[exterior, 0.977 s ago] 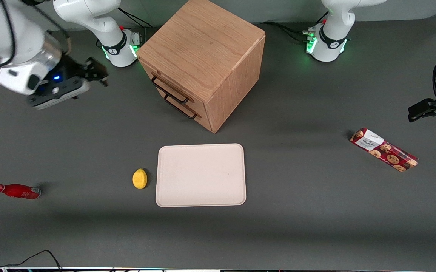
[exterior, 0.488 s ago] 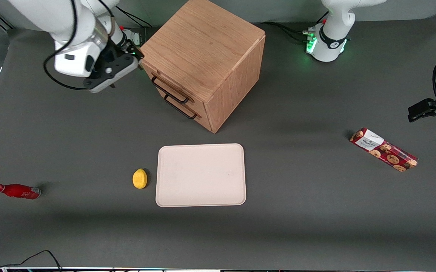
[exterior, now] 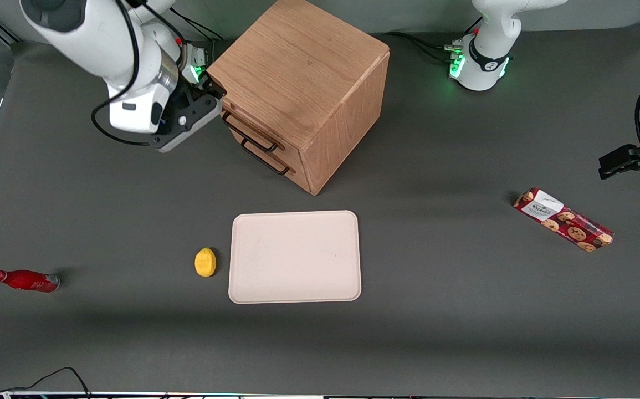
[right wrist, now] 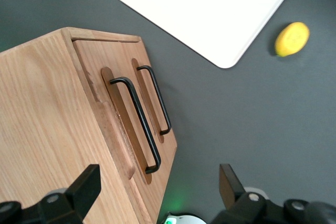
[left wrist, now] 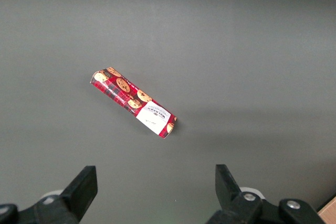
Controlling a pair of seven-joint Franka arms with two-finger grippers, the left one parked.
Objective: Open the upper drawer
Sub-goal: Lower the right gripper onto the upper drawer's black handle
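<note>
The oak cabinet (exterior: 303, 72) stands at the back middle of the table. Its upper drawer (exterior: 242, 123) (right wrist: 94, 77) looks pushed in, its black bar handle (exterior: 249, 136) (right wrist: 137, 124) just above the bottom drawer's matching handle (exterior: 267, 162) (right wrist: 157, 100). My gripper (exterior: 213, 93) (right wrist: 157, 177) hovers at the top corner of the cabinet's front, beside one end of the upper handle. It is open and its fingers touch nothing; the handle's end lies between them in the right wrist view.
A white tray (exterior: 295, 256) (right wrist: 210, 9) lies nearer the front camera than the cabinet, with a lemon (exterior: 205, 261) (right wrist: 292, 39) beside it. A red bottle (exterior: 23, 280) lies toward the working arm's end. A cookie box (exterior: 563, 219) (left wrist: 134, 102) lies toward the parked arm's end.
My gripper has swung in from the working arm's end of the table to the cabinet's front top corner. Nothing else moved.
</note>
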